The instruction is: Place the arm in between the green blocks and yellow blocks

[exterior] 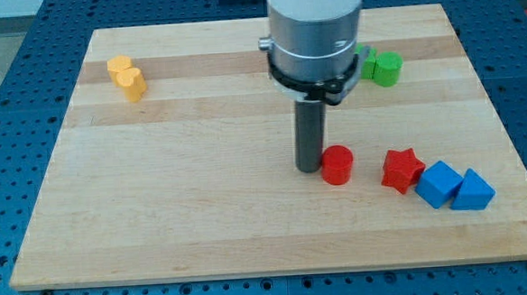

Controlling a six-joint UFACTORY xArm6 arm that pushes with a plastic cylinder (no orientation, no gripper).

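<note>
Board (204, 214): my tip (310, 168) beside red cylinder (338, 165)

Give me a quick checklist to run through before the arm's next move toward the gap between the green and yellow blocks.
1. Tip located: ok. My tip shows, low centre of the board.
2. Tip clear of blocks: not ok. It sits right beside the red cylinder, on that block's left; whether they touch, cannot tell.
3. Yellow blocks found: ok, at the view's top left, two, one behind the other.
4. Green blocks found: ok, top right, partly hidden behind the arm.
5. Tip between green and yellow: not ok. It is lower in the view than both groups.
6. Path upward free: ok. The red star and blue blocks lie to the right, out of the way.
</note>
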